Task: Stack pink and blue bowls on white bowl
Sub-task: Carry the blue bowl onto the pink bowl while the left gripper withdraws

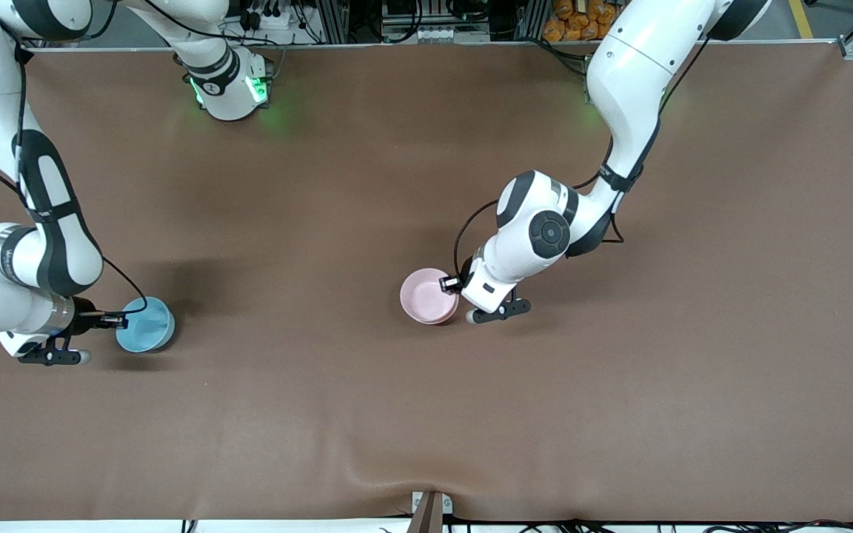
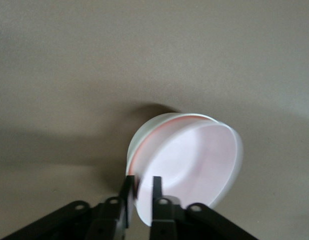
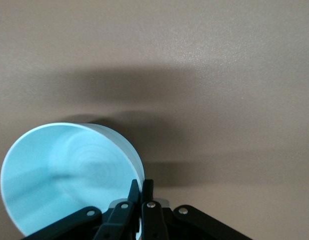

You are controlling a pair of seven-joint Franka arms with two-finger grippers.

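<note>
Judging progress, we see the left gripper point(image 1: 462, 299) releasing the rim of the pink bowl point(image 1: 427, 295), already nested in the white bowl point(image 2: 149, 134) mid-table, while the right gripper point(image 1: 104, 320) clamps the blue bowl point(image 1: 144, 324) near the right arm's end, leaving 1 bowl to stack.

Even overhead light, soft arm shadows, motion-blurred pink bowl point(image 3: 69, 175)

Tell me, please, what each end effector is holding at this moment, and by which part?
The left end effector holds nothing, just releasing the pink bowl's rim; the right end effector pinches the blue bowl by its rim.
</note>
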